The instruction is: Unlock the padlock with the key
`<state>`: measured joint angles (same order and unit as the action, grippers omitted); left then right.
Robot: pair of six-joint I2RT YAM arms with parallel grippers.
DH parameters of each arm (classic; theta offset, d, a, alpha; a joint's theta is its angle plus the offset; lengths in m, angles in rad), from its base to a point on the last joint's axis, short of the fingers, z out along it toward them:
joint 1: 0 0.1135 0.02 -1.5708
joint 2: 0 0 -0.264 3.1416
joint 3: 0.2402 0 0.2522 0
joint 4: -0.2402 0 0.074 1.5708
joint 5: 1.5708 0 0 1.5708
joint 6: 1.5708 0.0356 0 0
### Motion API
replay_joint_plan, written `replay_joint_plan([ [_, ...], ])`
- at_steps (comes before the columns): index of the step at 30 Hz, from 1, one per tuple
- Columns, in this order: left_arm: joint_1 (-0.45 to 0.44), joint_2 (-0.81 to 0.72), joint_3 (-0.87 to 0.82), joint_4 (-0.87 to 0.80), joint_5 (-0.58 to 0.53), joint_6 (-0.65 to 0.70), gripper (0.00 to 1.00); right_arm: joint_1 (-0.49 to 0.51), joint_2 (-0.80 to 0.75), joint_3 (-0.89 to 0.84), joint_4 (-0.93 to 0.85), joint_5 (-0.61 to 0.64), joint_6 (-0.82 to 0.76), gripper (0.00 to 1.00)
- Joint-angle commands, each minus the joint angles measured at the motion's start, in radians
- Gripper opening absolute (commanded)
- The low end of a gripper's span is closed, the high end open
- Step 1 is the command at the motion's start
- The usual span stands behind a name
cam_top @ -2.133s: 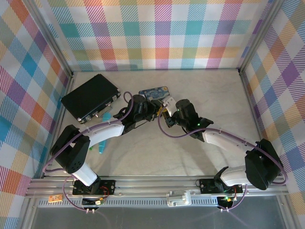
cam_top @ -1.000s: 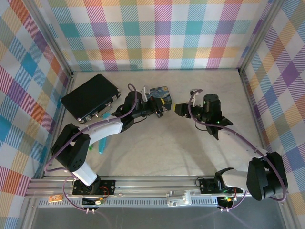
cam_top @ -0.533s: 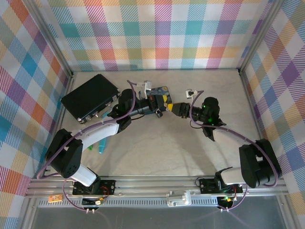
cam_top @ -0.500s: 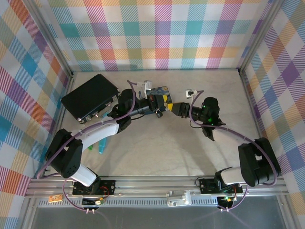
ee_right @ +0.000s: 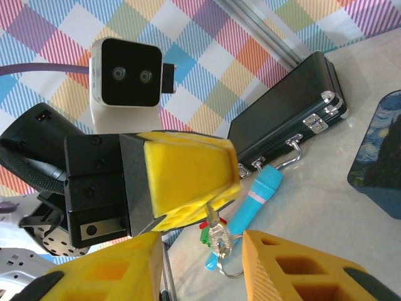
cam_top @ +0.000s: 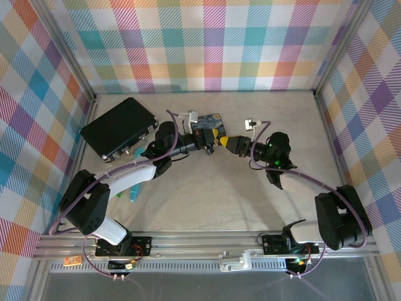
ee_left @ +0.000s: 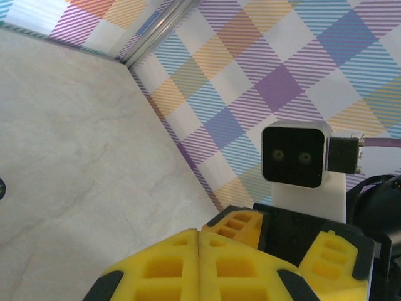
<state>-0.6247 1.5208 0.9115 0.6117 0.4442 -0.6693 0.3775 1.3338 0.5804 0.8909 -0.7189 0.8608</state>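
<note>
My left gripper is shut above the table, its yellow fingers pressed flat together. A small silver key with a wire ring hangs from between those fingertips, its blade pinched there. My right gripper faces the left one tip to tip. It stands open, one yellow finger on each side of the hanging key, touching neither side. One of the right gripper's fingers sits just behind the left tips. The padlock is hidden.
A black case lies at the back left, seen close behind the left gripper. The blue painted tin sits behind both grippers. A light-blue pen-like stick lies on the table below the key.
My right gripper has swung left toward the left gripper and opened its jaws around the hanging key. The left gripper closed fully and moved up.
</note>
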Motion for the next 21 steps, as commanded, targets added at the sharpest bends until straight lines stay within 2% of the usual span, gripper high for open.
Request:
replay_joint_plan([
  [1, 0.001, -0.028, -0.014, 0.097, -0.011, -0.030, 0.00, 0.020, 0.007, 0.010, 0.051, 0.003, 0.014, 0.37],
  [8, -0.004, -0.029, -0.032, 0.156, -0.023, -0.067, 0.00, 0.029, 0.057, 0.009, 0.109, 0.013, 0.038, 0.35],
  [15, -0.009, -0.019, -0.048, 0.205, -0.036, -0.104, 0.00, 0.042, 0.092, 0.013, 0.155, 0.027, 0.069, 0.25],
  [21, -0.014, -0.003, -0.064, 0.244, -0.044, -0.129, 0.00, 0.043, 0.142, 0.021, 0.268, 0.036, 0.133, 0.25],
])
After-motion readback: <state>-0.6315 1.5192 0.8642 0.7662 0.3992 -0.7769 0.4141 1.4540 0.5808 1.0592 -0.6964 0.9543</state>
